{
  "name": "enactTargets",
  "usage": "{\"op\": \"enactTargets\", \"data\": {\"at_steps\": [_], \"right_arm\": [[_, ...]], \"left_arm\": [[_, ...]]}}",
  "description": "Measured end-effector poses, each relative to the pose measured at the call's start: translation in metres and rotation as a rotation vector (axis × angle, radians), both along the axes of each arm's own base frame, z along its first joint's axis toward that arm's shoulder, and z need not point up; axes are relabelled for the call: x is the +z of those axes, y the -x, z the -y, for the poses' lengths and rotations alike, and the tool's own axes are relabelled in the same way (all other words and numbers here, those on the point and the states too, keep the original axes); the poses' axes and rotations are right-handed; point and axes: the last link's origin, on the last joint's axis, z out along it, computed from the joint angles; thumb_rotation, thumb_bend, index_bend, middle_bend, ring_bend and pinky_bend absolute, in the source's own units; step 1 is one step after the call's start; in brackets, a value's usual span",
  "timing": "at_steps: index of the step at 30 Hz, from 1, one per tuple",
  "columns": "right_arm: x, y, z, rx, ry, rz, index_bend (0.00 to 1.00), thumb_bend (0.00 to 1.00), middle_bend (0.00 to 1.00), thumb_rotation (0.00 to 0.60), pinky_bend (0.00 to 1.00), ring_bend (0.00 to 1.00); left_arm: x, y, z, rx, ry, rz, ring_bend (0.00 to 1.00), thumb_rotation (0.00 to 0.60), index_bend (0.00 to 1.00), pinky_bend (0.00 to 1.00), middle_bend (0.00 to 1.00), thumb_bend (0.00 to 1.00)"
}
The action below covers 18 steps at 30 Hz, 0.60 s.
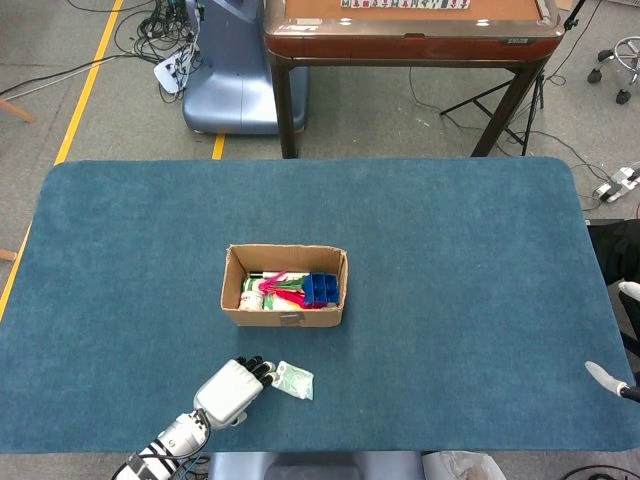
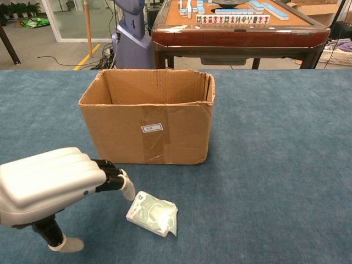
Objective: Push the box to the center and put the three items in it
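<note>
Centrally, the open brown cardboard box (image 1: pixel 285 285) sat on the blue carpeted desk (image 1: pixel 450 250), a little toward the robot's left of the middle. Head view showed contents inside: a blue compartmented plastic piece (image 1: pixel 322 289) at the box's right end, a pink and red item (image 1: pixel 283 288) lying across the middle, and a white and green pack (image 1: pixel 253 297) at the left end. Chest view showed the box's upper inside walls and its front, with clear tape and a small white label (image 2: pixel 151 128).

Small white and green sachet (image 1: pixel 293 380) lay flat on the desk outside the box, near its front wall, on the robot's side. In chest view the sachet (image 2: pixel 152 213) looked crumpled, one corner turned toward the camera.

Left hand (image 1: pixel 236 389), white shell with black fingers, reached in low over the desk's near edge. Its fingers (image 2: pixel 113 177) were extended and held close together, tips just beside the sachet's left edge; whether they touched it could not be told. It held nothing; thumb (image 2: pixel 65 243) hung below, apart from the fingers.

Right hand (image 1: pixel 622 340) showed only at the far right edge of the head view, two pale fingertips spread well apart, nothing between them.

Beyond the desk, a brown wooden mahjong table (image 2: pixel 236 25) with tiles on top, and a blue-grey machine base (image 1: pixel 228 70) on the floor.
</note>
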Motion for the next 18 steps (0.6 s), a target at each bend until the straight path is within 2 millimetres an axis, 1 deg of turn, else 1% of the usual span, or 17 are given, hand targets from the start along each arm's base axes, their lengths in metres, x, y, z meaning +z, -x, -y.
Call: {"op": "enactTargets", "data": {"at_steps": [12,18], "right_arm": [[0.014,0.001,-0.012,0.021,0.058,0.027,0.15,0.04,0.18,0.600,0.11,0.03],[0.017,0.001,-0.015,0.027,0.073,0.032,0.15,0.04,0.18,0.600,0.11,0.03]], "left_arm": [[-0.014,-0.016,-0.005,0.015,0.028,0.019,0.23,0.600,0.27,0.43,0.25,0.10],[-0.023,-0.024,-0.007,0.007,0.038,0.027,0.23,0.600,0.25,0.42,0.25,0.10]]}}
